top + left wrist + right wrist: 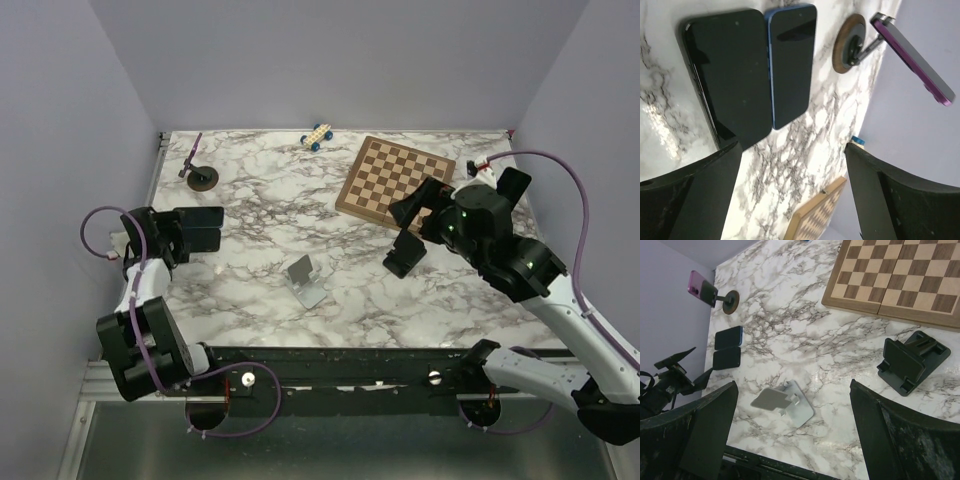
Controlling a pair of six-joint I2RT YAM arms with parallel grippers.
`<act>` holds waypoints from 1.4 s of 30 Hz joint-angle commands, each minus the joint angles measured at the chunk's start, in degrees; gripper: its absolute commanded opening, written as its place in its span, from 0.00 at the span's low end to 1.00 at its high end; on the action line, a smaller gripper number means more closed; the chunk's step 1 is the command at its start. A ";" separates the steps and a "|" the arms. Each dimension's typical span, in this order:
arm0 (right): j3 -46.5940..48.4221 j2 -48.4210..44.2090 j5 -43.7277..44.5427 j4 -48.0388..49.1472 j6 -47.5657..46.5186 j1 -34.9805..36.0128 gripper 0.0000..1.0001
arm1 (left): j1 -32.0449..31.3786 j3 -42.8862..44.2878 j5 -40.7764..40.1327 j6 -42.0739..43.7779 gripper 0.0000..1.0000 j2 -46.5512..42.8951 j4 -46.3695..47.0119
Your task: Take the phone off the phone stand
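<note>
Black stand (pixel 910 362) (near chessboard (pixel 900 275)) in right wrist, not left wrist.

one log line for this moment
left fingers: open | right fingers: open | black phone, blue phone: flat on table | purple phone: on round stand

Robot lab test cell, not a home or shop. Marble-print tabletop (pixel 250 200) boxed in by plain lavender panels (pixel 330 60). Black metal rail (pixel 350 375) along the near edge, left arm (pixel 140 330) and right arm (pixel 520 265) mounted there, purple cables (pixel 95 225) looping loose. Unrelated props spread out like a staged set: wooden chessboard (pixel 393 178), toy car (pixel 318 136), grey phone stand (pixel 305 280), black phone stand (pixel 405 255), round-base stand (pixel 203 179) carrying purple phone (pixel 192 152), black phone (pixel 727 75) and blue phone (pixel 792 65) lying flat side by side.
</note>
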 commanded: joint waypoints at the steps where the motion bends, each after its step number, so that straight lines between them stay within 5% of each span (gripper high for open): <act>1: 0.64 1.37 1.61 -1.76 -1.30 0.29 1.00 | 0.36 0.15 3.08 0.90 0.92 -6.63 -5.84; 8: 1.62 4.97 3.52 -2.86 -2.56 0.27 1.00 | -3.09 2.84 7.51 6.53 0.92 -15.72 -4.18; 12: 1.02 8.64 2.03 -3.58 -3.63 0.27 1.00 | -14.53 15.59 4.72 19.78 0.92 -15.28 -8.89; 18: -1.29 11.79 2.74 -4.68 -1.96 0.24 1.00 | -27.71 30.80 11.15 42.07 0.91 -9.76 -13.82; 25: 2.83 18.39 13.06 -5.00 -6.05 -1.39 1.00 | -28.91 22.86 19.15 41.87 0.92 -14.79 -3.64; 29: 4.14 21.17 8.26 1.90 -9.83 -9.89 1.00 | -28.91 23.29 20.17 41.77 0.92 -15.37 -4.16; 33: 6.29 24.05 15.07 5.58 -11.83 -17.23 1.00 | -29.01 22.81 22.53 40.53 0.92 -15.42 -2.73; 37: 5.88 25.00 -1.30 10.27 -8.34 -34.62 1.00 | -29.40 22.43 22.12 39.94 0.92 -15.77 -3.15; 42: 10.75 30.08 9.94 11.37 -18.58 -38.15 1.00 | -29.68 22.48 24.92 38.16 0.92 -16.58 -2.13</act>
